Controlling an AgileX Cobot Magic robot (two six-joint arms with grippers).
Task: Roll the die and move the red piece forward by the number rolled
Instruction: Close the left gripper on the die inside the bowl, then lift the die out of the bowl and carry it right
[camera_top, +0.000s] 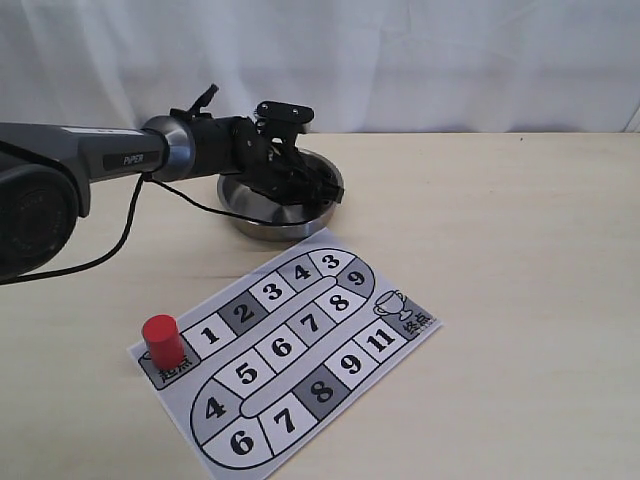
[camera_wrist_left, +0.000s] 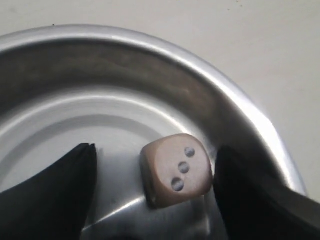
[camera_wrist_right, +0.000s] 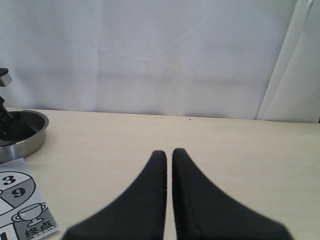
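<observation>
The pale beige die (camera_wrist_left: 177, 170) lies on the floor of a steel bowl (camera_wrist_left: 240, 105), its three-pip face turned toward the left wrist camera. My left gripper (camera_wrist_left: 156, 150) is down inside the bowl (camera_top: 250, 222) and stands open around the die. One black finger (camera_wrist_left: 235, 185) is right against the die, the other (camera_wrist_left: 75, 175) a clear gap away. In the exterior view the left gripper (camera_top: 318, 190) hides the die. The red piece (camera_top: 162, 340) stands upright on the start square at the board's left end. My right gripper (camera_wrist_right: 169, 152) is shut on nothing above bare table.
The paper game board (camera_top: 300, 340) with numbered squares lies in front of the bowl, running diagonally. A black cable (camera_top: 130, 225) hangs from the left arm over the table. The bowl (camera_wrist_right: 30, 140) and a board corner (camera_wrist_right: 20, 210) show in the right wrist view.
</observation>
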